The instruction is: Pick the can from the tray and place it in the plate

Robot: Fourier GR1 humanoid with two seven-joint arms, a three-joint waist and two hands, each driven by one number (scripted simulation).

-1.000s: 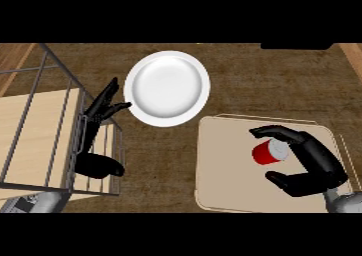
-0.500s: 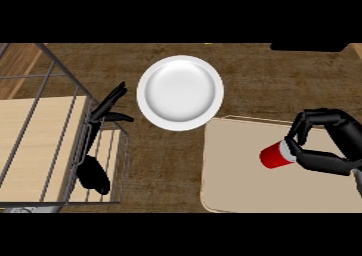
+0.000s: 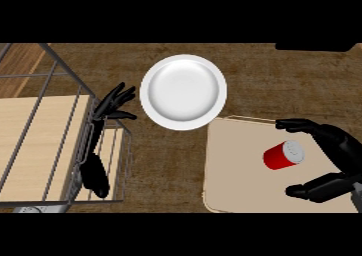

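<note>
A red can [image 3: 282, 155] with a white top stands upright on the beige tray [image 3: 236, 192] at the lower right. My right hand [image 3: 345, 152] cups the can from the right. Its fingers [image 3: 311, 128] arch above the can and its thumb [image 3: 311, 190] reaches below it. Tray surface shows between them and the can, so the hand is open. The white plate [image 3: 184, 92] lies on the counter just beyond the tray's upper left corner. My left hand [image 3: 114, 103] rests open left of the plate, fingers pointing up.
A wire rack [image 3: 62, 95] over a light wooden board [image 3: 32, 145] fills the left side, and my left forearm lies along its right edge. Brown counter [image 3: 287, 80] surrounds the plate and tray.
My right hand's fingers and thumb have spread away from the can. Plate, tray and can have shifted slightly in the view. The left hand stays by the rack.
</note>
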